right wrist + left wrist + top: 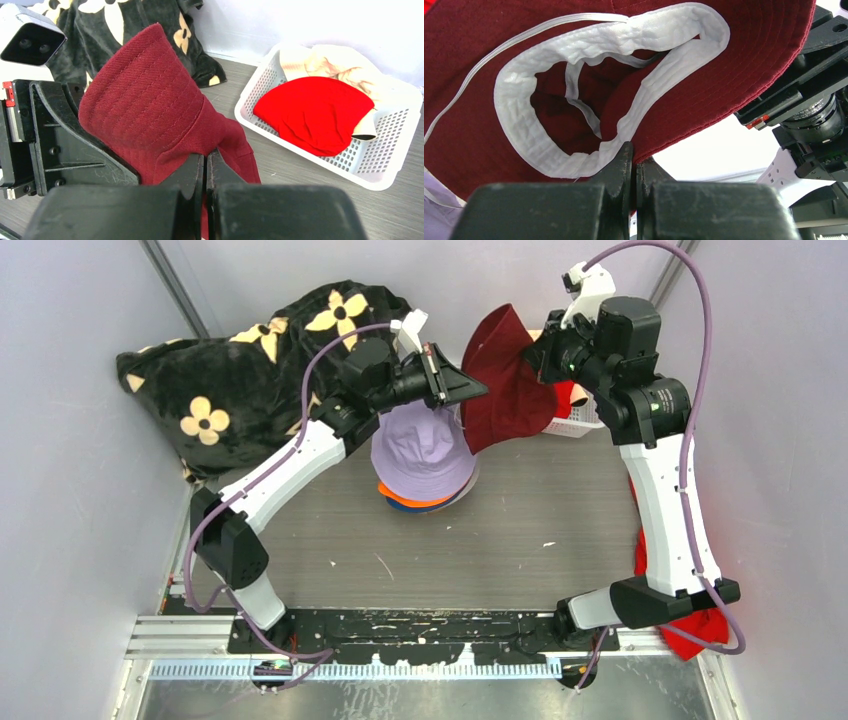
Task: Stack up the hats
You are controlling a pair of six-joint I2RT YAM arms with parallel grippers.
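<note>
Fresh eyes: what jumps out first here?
A maroon fabric bucket hat hangs mid-air at the back, pinched by both left gripper and right gripper. Just in front, a lilac fabric bucket hat tops the stack; a black blanket with cream flowers fills the back-left corner.

Pale lilac-grey walls (60, 540) enclose a grey wood-grain table (540, 540) (scuffed with small white flecks), evenly lit.
</note>
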